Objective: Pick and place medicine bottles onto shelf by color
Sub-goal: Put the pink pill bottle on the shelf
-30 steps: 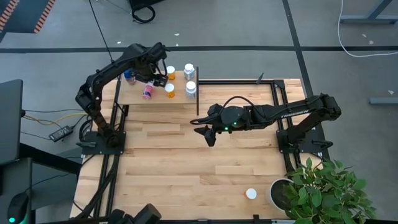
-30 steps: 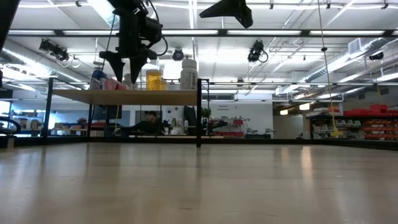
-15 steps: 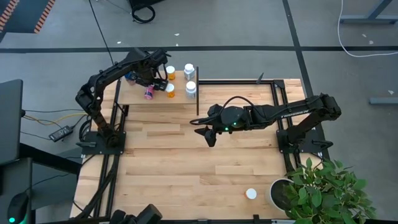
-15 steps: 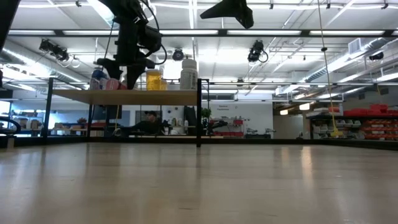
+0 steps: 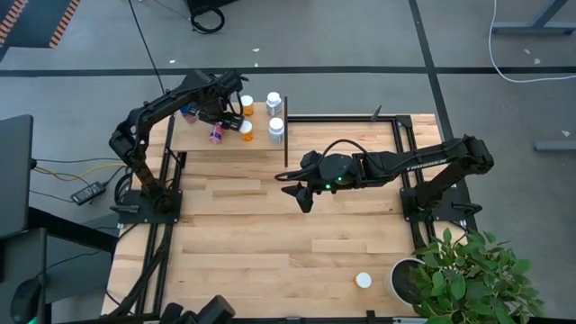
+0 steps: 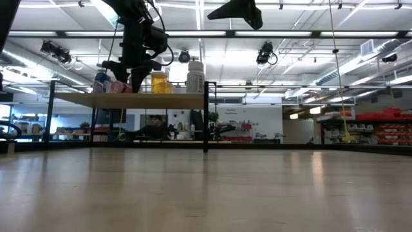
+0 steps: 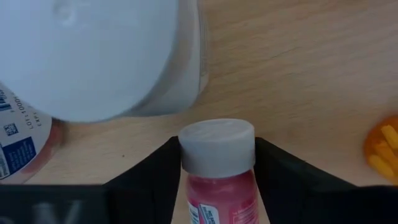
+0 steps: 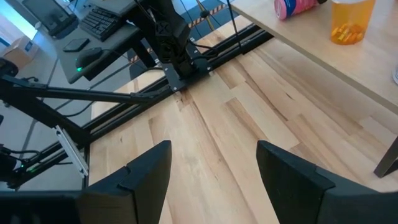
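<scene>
A pink medicine bottle with a pale cap lies on its side on the light-wood shelf at the table's far left. My left gripper stands over it, pointing down, shut on it; in the left wrist view the bottle shows between the two fingers. Standing on the shelf are a blue-capped bottle, two orange bottles and two white ones. My right gripper hovers open above the table's middle. My left gripper pinches the pink bottle between its two fingers, which lie against the two sides of the bottle's cap end. The fingers come from above, pointing down, across the bottle. The bottle lies on its side on the shelf.
A tall white-capped bottle stands close beside the pink one, and an orange bottle is on its other side. A flat white round thing lies on the table near the front right, next to a potted plant.
My left gripper has come down over the shelf onto the lying pink bottle, staying pointed down. The bottle has kept its place.
</scene>
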### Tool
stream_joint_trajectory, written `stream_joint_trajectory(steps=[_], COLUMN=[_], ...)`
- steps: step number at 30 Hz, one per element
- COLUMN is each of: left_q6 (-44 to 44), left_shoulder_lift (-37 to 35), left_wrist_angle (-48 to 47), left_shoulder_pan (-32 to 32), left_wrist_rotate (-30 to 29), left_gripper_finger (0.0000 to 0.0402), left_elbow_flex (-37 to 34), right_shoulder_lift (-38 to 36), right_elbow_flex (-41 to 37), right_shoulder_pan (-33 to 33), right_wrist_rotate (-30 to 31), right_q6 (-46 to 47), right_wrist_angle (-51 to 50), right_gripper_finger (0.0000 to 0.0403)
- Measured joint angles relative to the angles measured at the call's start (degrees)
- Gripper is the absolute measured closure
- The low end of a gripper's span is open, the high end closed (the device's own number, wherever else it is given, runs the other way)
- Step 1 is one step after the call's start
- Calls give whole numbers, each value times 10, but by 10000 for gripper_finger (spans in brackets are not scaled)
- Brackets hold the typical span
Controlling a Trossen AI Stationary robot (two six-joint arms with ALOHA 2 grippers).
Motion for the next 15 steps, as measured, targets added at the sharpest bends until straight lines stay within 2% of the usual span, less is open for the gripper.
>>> stream_joint_trajectory(steps=[9,15], left_q6=[-2,-24], left_shoulder_lift=[-17,-68], left_wrist_angle=[-18,-13], left_shoulder_pan=[-25,-48], left_wrist_rotate=[6,-8], left_gripper_finger=[210,218], left_elbow_flex=[15,35], right_shoulder_lift=[0,0], right_elbow_flex=[0,0], right_shoulder_pan=[0,0], right_wrist_rotate=[0,0], right_q6=[-2,-5], right_wrist_angle=[0,0], right_gripper_finger=[160,160])
